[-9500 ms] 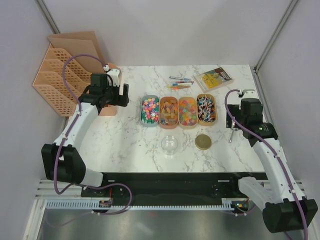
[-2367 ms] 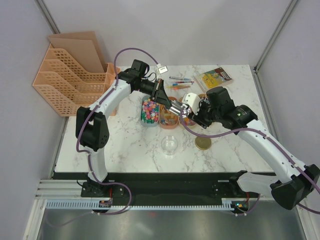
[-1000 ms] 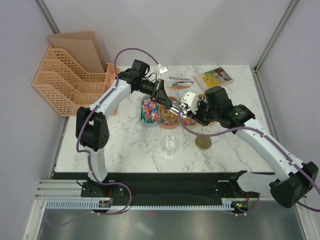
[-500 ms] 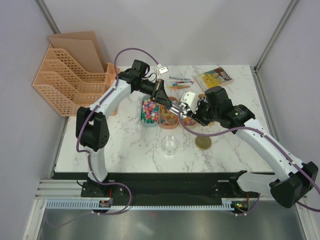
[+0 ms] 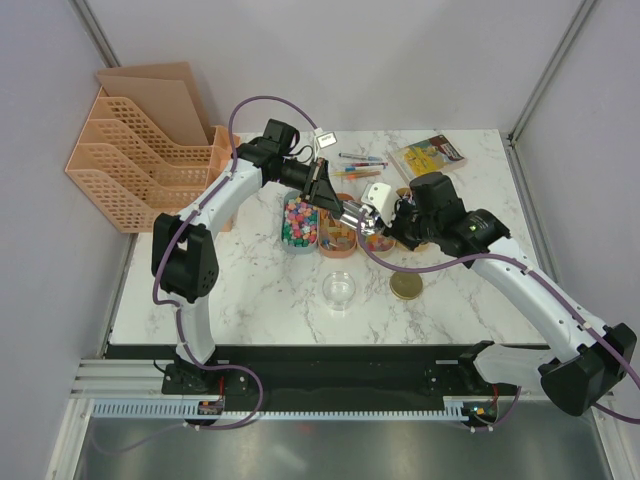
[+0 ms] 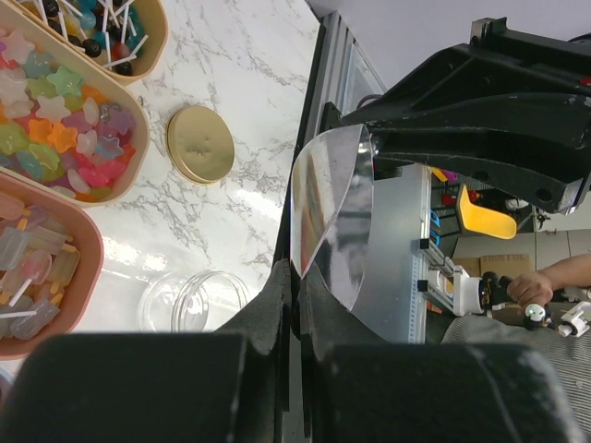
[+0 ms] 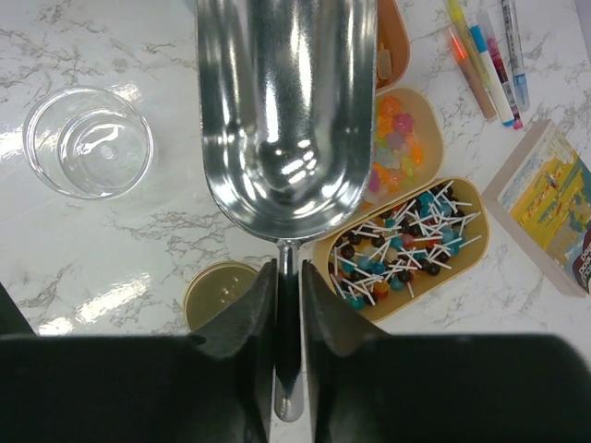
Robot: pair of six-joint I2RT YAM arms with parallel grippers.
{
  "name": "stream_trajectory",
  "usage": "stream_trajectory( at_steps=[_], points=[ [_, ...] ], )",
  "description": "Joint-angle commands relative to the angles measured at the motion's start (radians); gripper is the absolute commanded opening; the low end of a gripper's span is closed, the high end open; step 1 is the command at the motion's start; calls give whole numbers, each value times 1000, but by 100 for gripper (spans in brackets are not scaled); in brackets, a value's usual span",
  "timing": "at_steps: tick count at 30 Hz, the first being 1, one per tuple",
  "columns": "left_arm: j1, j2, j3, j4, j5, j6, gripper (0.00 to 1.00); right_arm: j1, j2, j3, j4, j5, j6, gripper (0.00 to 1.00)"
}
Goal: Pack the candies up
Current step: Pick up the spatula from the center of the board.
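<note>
Marble bench (image 5: 250, 290) from above bears four oblong trays (image 5: 284, 230) of tiny bright loose candies (image 5: 300, 222); the left wrist shows left jaws shut on the rim of a shiny steel scoop (image 6: 332, 212), the right wrist right jaws clasping its handle (image 7: 287, 397), apt for light, rolling sweets that pinching would likely scatter.

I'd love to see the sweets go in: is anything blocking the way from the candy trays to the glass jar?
Nothing visible. The glass jar stands open, its gold lid lies beside it, and only bare table lies between it and the candies.
</note>
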Motion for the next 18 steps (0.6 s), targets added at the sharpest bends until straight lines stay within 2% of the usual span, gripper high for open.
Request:
stream_trajectory(
  at_steps=[1,2,3,4,5,6,7,8,9,10,11,12,14,18],
  points=[
    [-9,7,22,-10,15,44,2,-2,-17,14,16,-19,-4,18],
    [-9,7,24,-10,-4,44,2,-1,-19,14,16,-22,-3,5],
    [-9,6,24,-11,-32,46,2,-2,-25,14,11,-22,5,0],
    [-10,4,27,-11,-72,46,2,-2,-28,7,10,-19,11,0],
    [-13,4,36,-13,-192,46,3,-2,-36,2,8,-19,23,0],
    [-14,4,41,-13,-263,49,12,-4,-51,-7,7,-17,55,0],
    [-20,6,47,-5,-357,51,16,-8,-60,-33,5,-31,74,0],
    [-21,6,59,1,-581,51,20,-13,-71,-49,2,-37,91,0],
    [-23,7,64,12,-692,51,27,-27,-89,-64,2,-39,109,0],
    [-23,9,68,24,-800,105,29,-37,-97,-91,4,-40,160,0],
    [-23,10,68,58,-1029,116,29,-48,-102,-104,5,-34,184,0],
    [-20,16,67,78,-1120,124,30,-76,-106,-115,7,-28,212,0],
    [8,16,62,104,-1228,164,31,-105,-109,-138,8,7,270,0],
    [55,-19,2,153,-1264,173,34,-183,-115,-164,8,35,336,0]
  ],
)
